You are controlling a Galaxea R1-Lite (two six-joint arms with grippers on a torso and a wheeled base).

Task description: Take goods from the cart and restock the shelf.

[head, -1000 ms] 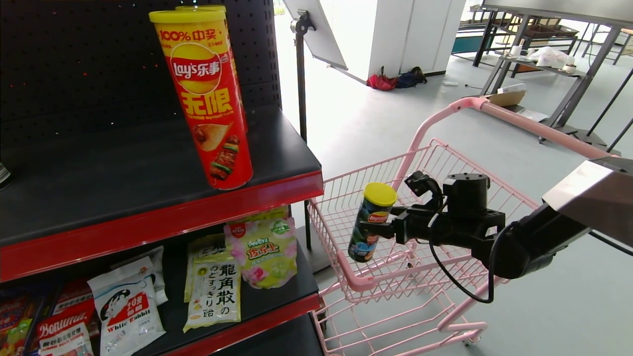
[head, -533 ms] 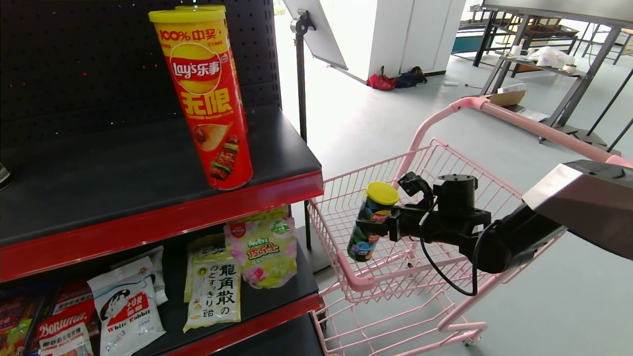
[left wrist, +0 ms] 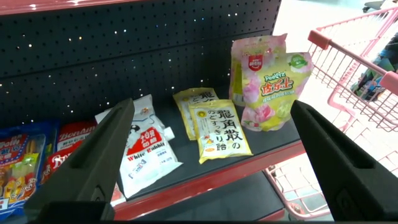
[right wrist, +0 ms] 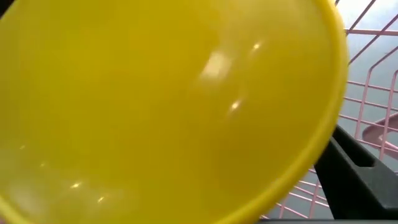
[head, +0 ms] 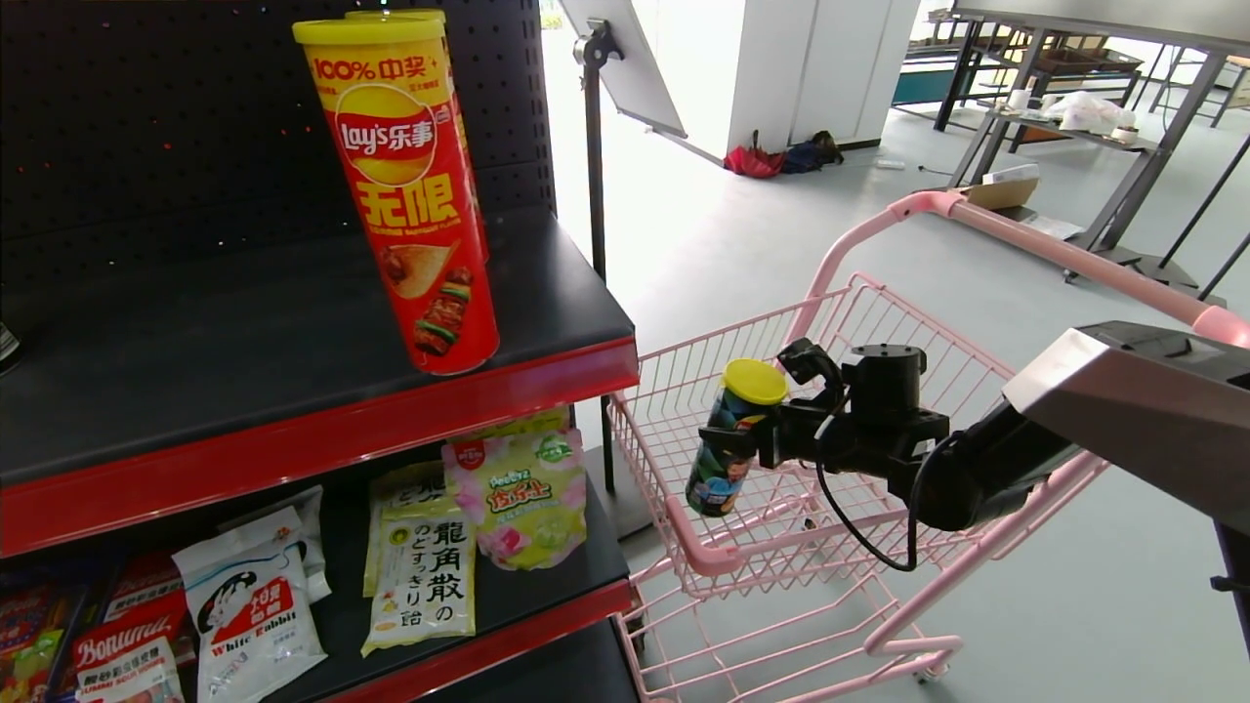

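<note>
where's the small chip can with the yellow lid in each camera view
Head view: the chip can is right of centre, between the right gripper's open fingers in the pink cart.
Left wrist view: a dark bit of it shows through the pink cart's wires.
Right wrist view: its yellow lid is close up, cart wires behind.
Shared landmark: the pink cart.

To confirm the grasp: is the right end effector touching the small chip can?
Touching. Head view: the right end effector is open around the small chip can, not yet clamping it.

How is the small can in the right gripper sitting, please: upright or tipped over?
Nearly upright, slightly tilted: the small can has its yellow lid on top, leaning toward the right gripper open around its side.
</note>
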